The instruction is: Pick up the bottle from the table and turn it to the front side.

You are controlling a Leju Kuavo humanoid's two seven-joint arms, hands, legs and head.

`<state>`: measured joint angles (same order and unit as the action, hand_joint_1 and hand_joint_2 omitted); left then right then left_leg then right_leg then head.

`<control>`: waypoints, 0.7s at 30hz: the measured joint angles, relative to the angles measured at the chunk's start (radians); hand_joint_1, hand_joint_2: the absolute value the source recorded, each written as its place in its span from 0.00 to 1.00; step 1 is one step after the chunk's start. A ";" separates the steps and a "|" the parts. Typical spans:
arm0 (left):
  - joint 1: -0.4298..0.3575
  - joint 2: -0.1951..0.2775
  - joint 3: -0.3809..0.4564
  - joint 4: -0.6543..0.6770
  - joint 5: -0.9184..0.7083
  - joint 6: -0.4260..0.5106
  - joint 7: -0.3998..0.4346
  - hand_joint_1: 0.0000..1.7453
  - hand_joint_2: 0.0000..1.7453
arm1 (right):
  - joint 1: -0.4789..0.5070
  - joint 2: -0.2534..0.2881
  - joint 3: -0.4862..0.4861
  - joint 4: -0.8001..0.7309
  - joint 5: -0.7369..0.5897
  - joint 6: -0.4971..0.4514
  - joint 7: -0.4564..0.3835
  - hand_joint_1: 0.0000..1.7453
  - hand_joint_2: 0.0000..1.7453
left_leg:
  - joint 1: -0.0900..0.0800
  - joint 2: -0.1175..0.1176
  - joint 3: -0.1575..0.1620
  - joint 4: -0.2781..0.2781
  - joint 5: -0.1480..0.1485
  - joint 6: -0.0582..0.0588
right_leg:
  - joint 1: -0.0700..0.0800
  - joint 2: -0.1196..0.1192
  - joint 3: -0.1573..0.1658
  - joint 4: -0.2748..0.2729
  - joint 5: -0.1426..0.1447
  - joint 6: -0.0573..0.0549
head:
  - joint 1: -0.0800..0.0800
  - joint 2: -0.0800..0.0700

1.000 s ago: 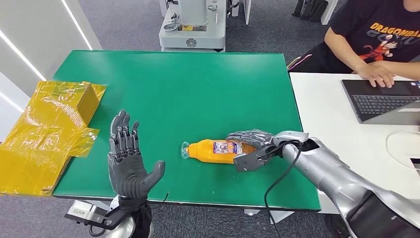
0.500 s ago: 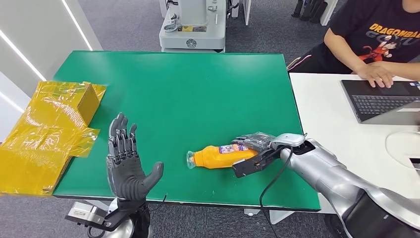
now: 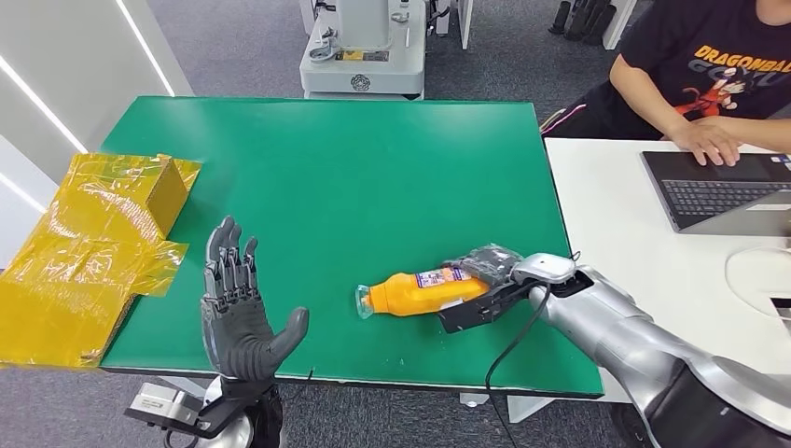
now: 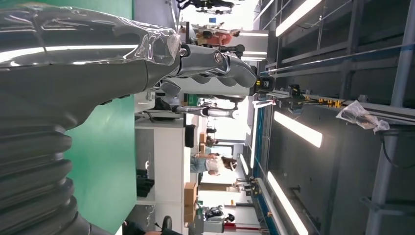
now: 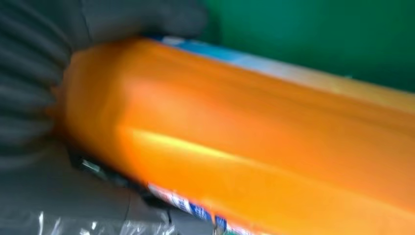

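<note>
Right hand (image 3: 485, 280) grips the orange bottle (image 3: 415, 292) by its base, cap toward nine o'clock, over the green table's (image 3: 373, 168) near half, while left hand (image 3: 241, 313) hovers open-fingered, holding nothing.

A: Head cam?
B: High on the body, facing fwd and down over the green table (image 3: 373, 177). Both arms enter from below. Right edge takes in a white desk (image 3: 634, 243) w/ a laptop (image 3: 718, 191).

A: Left wrist cam?
B: Turned sideways, close behind the left hand (image 4: 215, 68). Looks past it along the table's edge into the room and ceiling lights.

A: Right wrist cam?
B: Very close, blurred. Orange bottle (image 5: 254, 142) right at the lens, right hand (image 5: 44, 98) at frame edge, green table beyond.

A: Overlap?
B: Head and right wrist share bottle (image 3: 420, 291) and right hand (image 3: 485, 280). Head and left wrist share left hand (image 3: 238, 308) and table.
</note>
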<state>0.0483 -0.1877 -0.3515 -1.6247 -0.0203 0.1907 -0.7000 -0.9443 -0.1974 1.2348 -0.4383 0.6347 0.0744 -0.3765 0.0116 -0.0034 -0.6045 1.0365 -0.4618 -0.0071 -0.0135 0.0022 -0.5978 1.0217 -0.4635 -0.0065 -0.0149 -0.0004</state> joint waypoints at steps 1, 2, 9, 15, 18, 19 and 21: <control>0.001 0.000 0.000 0.000 -0.001 0.001 0.000 0.00 1.00 | 0.008 0.002 -0.002 0.000 -0.002 -0.031 0.012 1.00 1.00 | 0.000 0.000 0.000 0.000 0.000 0.000 | 0.000 0.000 0.000 0.000 0.000 0.000 | 0.000 0.000; 0.001 0.000 0.001 0.000 -0.001 0.001 0.000 0.00 1.00 | 0.014 0.004 -0.003 0.000 -0.004 -0.053 0.019 1.00 1.00 | 0.000 0.000 0.000 0.000 0.000 0.000 | 0.000 0.000 0.000 0.000 0.000 0.000 | 0.000 0.000; 0.003 0.000 0.002 0.000 -0.005 0.005 0.000 0.00 1.00 | 0.030 0.013 -0.012 0.001 -0.013 -0.109 0.042 1.00 1.00 | 0.000 0.000 0.000 0.000 0.000 0.000 | 0.000 0.000 0.000 0.000 0.000 0.000 | 0.000 0.000; 0.020 -0.004 0.012 -0.002 -0.014 0.039 0.000 0.00 1.00 | 0.122 0.059 -0.128 -0.014 -0.108 -0.400 0.107 1.00 1.00 | 0.000 0.000 -0.001 0.000 0.000 0.000 | 0.000 0.000 -0.001 0.000 0.000 0.000 | 0.000 0.000; 0.027 -0.006 0.013 -0.003 -0.016 0.056 0.000 0.00 1.00 | 0.185 0.086 -0.228 -0.054 -0.176 -0.519 0.074 1.00 1.00 | 0.000 0.000 -0.001 -0.001 0.000 0.000 | 0.000 0.000 -0.001 0.000 -0.002 0.000 | 0.000 0.000; 0.029 -0.007 0.014 -0.003 -0.017 0.060 0.000 0.00 1.00 | 0.207 0.093 -0.263 -0.071 -0.198 -0.546 0.055 1.00 1.00 | 0.000 -0.001 -0.001 -0.001 0.000 0.000 | 0.000 -0.001 -0.001 0.000 -0.002 0.000 | 0.000 0.000; 0.032 -0.008 0.014 -0.003 -0.018 0.065 0.000 0.00 1.00 | 0.246 0.104 -0.327 -0.108 -0.227 -0.578 0.021 1.00 1.00 | 0.000 -0.001 -0.002 -0.001 -0.001 0.000 | 0.000 -0.001 -0.001 0.000 -0.003 0.000 | 0.000 0.000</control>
<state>0.0799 -0.1956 -0.3380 -1.6274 -0.0380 0.2555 -0.7000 -0.6979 -0.0933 0.9082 -0.5461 0.4076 -0.5032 -0.3552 0.0118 -0.0045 -0.6060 1.0355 -0.4624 -0.0073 -0.0133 0.0010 -0.5989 1.0221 -0.4663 -0.0063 -0.0149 -0.0004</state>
